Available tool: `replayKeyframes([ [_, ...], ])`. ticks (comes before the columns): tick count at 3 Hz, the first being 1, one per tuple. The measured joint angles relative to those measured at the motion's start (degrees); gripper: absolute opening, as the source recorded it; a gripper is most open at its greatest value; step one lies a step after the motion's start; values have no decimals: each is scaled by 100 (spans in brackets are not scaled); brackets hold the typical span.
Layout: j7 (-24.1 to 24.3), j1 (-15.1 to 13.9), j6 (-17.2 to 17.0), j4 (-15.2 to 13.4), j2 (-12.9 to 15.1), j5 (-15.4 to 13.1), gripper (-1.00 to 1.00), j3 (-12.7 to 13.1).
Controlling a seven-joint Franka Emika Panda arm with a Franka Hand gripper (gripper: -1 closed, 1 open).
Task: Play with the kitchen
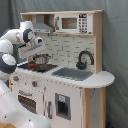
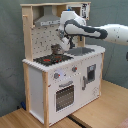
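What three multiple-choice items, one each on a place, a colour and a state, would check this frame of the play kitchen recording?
1. Where is the small pot?
A. in the sink
B. just above the hob
C. on the floor

2. What colour is the faucet?
A. black
B. yellow
C. white

3. What is the state of the oven door?
A. hanging wide open
B. removed
C. closed

Answers:
1. B: in both exterior views the pot hangs just above the black-red hob, below the arm's gripper.
2. A: the first exterior view shows a dark, arched faucet behind the sink.
3. C: in the second exterior view the door lies flush with the front of the kitchen.
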Motion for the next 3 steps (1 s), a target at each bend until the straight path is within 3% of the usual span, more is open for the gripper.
replayKeyframes([
  [2, 178, -504, 168, 762, -5, 0, -100, 774],
  [3, 220, -648, 312, 908, -13, 0, -100, 1295],
])
